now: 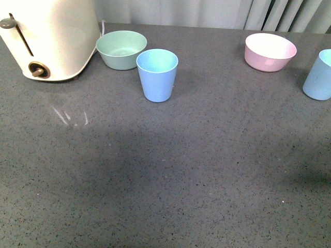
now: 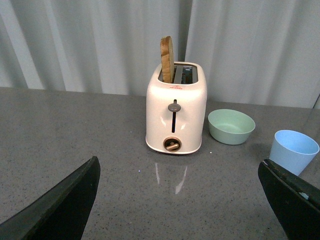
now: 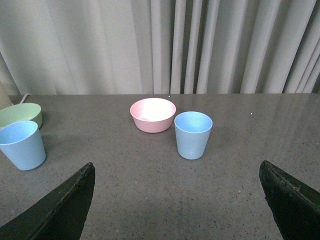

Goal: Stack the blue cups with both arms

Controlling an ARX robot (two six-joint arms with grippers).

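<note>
**Two blue cups far apart, plenty of ways to fumble this**

Nothing stacked so far: both upright on the table (image 1: 207, 181). Main worry: clipping a rim on the way in and knocking a light tumbler over. Likely enough with the first blue cup (image 1: 157, 75) parked far left of the pink bowl (image 1: 270, 51) and the second blue cup (image 1: 318, 75) just right of that bowl, half out of the front view. Could also shove the pink bowl reaching for the second one. Then the stacking itself: tapered, so no forgiveness for tilt or offset, just rim on rim, jamming or toppling instead of nesting.

Pose-wise: no arm in the front view at all, so probably held well back. Left jaws spread wide, gripping nothing, pointed at a toaster (image 2: 175, 115) way left of the pink bowl rather than at a cup. Right jaws equally wide, also empty, lined up roughly with the second blue cup, well short of it.
</note>
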